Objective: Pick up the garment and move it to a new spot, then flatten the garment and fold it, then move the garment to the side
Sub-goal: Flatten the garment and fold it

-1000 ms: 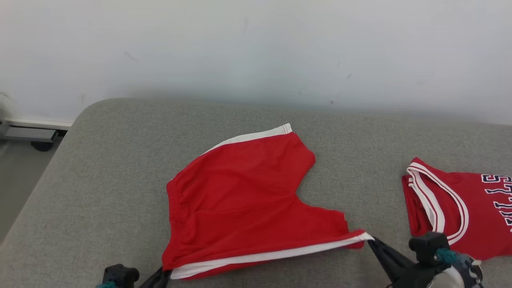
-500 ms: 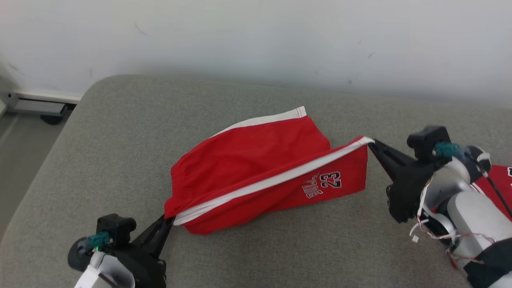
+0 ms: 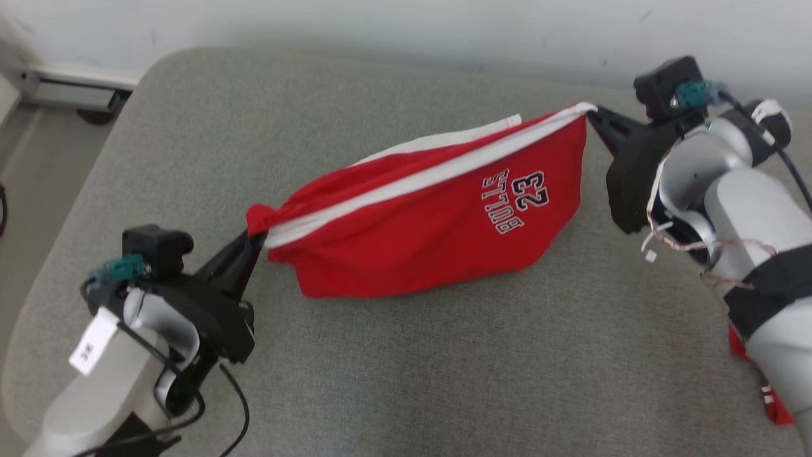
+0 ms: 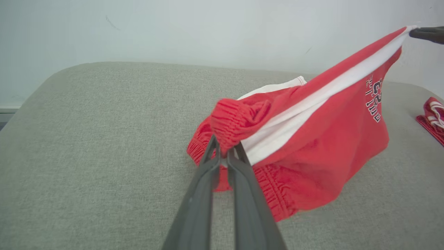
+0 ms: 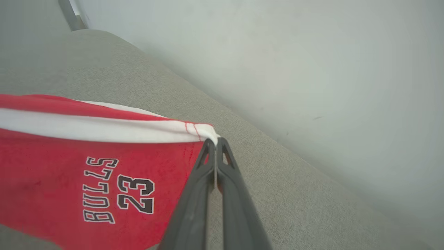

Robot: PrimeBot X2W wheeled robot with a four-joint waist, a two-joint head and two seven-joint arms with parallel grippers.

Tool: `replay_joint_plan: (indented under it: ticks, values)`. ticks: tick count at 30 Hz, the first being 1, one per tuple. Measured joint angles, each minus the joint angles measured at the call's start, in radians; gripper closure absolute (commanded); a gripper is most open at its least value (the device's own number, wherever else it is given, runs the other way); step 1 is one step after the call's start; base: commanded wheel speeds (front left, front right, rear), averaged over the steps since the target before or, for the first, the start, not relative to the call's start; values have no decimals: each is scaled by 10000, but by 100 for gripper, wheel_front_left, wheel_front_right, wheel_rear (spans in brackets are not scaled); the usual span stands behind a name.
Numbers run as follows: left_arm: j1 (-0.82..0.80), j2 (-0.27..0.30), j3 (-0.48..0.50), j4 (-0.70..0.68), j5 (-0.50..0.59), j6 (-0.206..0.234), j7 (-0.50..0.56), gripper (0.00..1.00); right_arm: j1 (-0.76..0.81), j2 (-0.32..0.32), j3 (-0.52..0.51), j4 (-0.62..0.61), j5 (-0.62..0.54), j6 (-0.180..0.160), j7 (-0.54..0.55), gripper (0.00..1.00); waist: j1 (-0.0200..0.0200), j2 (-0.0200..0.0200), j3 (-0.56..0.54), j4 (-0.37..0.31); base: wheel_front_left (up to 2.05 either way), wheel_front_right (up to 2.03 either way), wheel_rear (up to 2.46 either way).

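You have the red shorts (image 3: 431,235) hanging between both grippers over the middle of the gray cushion (image 3: 412,368), and their lowest fold seems to touch it. The left gripper (image 3: 254,238) is clamped on the bunched waistband, toward the cushion's near left part. The right gripper (image 3: 596,114) is pinched shut on the hem corner where the white stripe (image 3: 412,184) ends, toward the cushion's far right edge. I judge this to be the carrying or spreading step. To do it well, move both arms together with the stripe tight but not overstretched. Lift until the cloth is free of the cushion, then lay it on a bare part, away from the other red garment (image 4: 432,116) at the cushion's right side.
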State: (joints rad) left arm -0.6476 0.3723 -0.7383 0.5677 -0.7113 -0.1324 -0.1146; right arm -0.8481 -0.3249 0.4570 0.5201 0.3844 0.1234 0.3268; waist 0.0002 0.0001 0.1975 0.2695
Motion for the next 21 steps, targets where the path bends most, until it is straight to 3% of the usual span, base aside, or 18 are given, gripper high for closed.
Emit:
replay_joint_plan:
  ticks: [11,21]
  values:
    - [-1552,-324,-244,711,-740,0,224,100,-2071,468,343,1793,-261,13,36,100,0,1,1216,396,0,0,0]
    - [-2656,-593,-512,1611,-1235,0,180,100,-2953,924,631,3340,-435,13,-470,100,0,1,2055,650,0,0,0]
